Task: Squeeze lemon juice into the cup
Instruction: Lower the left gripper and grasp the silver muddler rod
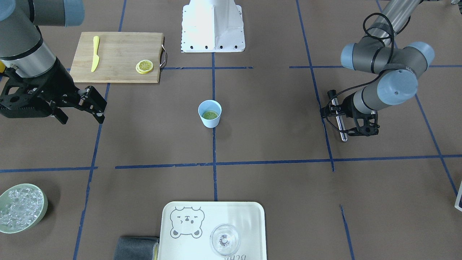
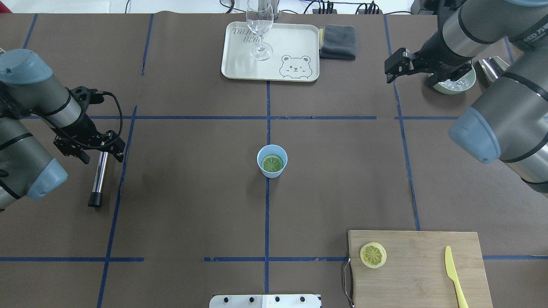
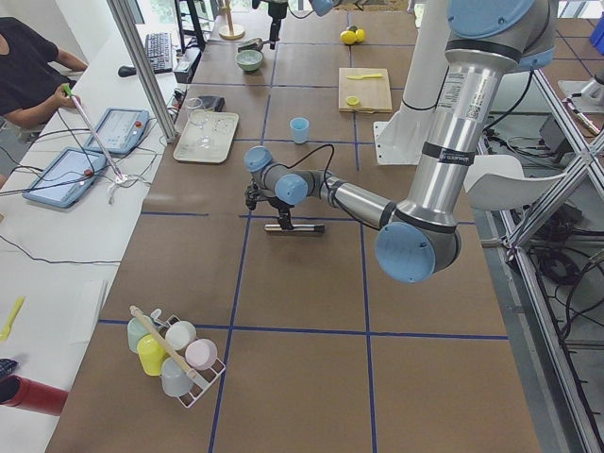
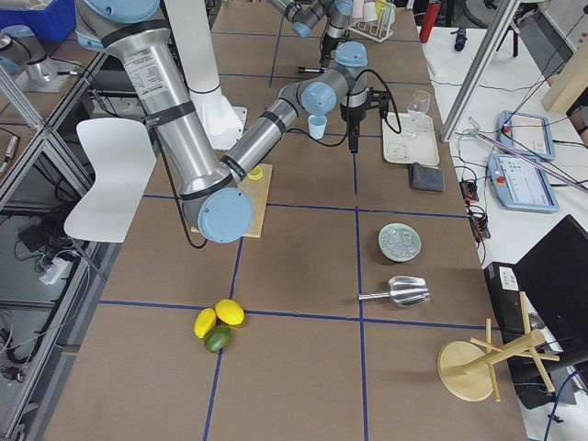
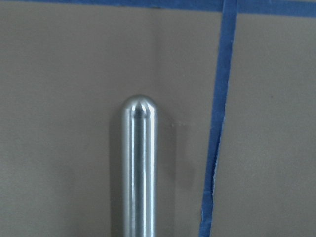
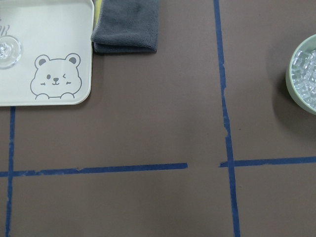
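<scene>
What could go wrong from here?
1. The cup, with a lime slice inside, stands free mid-table. The right gripper is open and far off, so nothing braces the cup. Pressing down could tip or slide it.
2. The left gripper sits at one end of the metal rod, and it is not clamped. If it grips there, the long overhang may pivot or slip.

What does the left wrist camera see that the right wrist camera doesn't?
Only the left wrist view shows a shiny metal rod. Only the right wrist view shows the bear tray, the foot of a glass on it, a grey cloth and a bowl of ice. Both show the brown table and blue tape.
</scene>
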You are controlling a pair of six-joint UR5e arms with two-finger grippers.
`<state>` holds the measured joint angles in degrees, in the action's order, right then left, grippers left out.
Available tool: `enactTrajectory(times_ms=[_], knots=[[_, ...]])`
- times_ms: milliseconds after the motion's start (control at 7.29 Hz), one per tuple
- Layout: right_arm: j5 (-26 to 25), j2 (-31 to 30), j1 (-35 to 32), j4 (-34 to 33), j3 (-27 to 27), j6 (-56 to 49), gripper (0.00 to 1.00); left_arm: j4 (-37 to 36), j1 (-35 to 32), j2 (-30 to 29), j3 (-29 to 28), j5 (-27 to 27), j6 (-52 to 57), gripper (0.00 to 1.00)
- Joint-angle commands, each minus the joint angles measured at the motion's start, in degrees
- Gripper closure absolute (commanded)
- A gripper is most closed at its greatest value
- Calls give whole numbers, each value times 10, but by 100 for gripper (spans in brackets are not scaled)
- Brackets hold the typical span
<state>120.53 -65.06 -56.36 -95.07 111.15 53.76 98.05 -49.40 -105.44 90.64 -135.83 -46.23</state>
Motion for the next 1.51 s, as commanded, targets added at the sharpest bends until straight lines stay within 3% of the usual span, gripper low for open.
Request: enactTrajectory(times_ms=[0, 960, 1234, 1371], knots=[[0, -1, -1, 1, 2, -1, 0, 0, 2, 1, -11, 1, 2, 0], [0, -1, 2, 1, 5, 0, 0, 3, 2, 2, -29, 26, 6, 1], [0, 0, 2, 1, 5, -1, 0, 2, 2, 2, -28, 26, 4, 60], [1, -1, 0, 0, 5, -1, 0, 0, 2, 1, -27, 25, 4, 78]])
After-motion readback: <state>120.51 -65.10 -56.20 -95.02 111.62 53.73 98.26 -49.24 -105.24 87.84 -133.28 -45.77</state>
